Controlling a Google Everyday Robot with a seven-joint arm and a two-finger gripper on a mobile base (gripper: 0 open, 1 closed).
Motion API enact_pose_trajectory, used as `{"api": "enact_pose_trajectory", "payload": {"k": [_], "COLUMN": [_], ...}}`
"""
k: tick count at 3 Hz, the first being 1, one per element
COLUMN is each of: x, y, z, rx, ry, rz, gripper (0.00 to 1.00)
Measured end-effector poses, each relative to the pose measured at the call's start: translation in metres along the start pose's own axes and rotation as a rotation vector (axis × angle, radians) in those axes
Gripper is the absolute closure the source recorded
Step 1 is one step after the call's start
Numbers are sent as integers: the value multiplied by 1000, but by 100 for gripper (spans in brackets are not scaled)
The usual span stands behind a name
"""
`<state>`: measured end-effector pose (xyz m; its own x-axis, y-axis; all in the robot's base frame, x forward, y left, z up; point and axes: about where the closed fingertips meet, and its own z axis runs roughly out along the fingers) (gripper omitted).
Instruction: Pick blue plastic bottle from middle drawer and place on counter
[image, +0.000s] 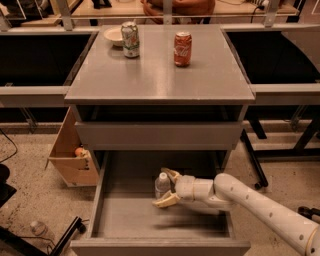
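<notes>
The bottle stands upright on the floor of the pulled-out drawer, near its middle. The hand comes in low from the right, level with the bottle's body. Its fingers are spread wide, one behind the bottle and one in front, so it brackets the bottle without yet gripping it. On the worktop, the red can and the green-and-white can stand toward the back, so the near part looks the fitting spot for the bottle.
</notes>
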<state>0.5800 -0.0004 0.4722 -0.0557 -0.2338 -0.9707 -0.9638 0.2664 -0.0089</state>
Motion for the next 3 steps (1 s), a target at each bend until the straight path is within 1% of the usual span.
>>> {"api": "enact_pose_trajectory", "payload": {"k": [1, 2, 3], "x": [7, 7, 7], "y": [14, 14, 14], "z": [8, 8, 8], "rx": [-23, -23, -23], "ry": [-2, -2, -2], "rz": [12, 12, 12], "gripper": [42, 66, 96]}}
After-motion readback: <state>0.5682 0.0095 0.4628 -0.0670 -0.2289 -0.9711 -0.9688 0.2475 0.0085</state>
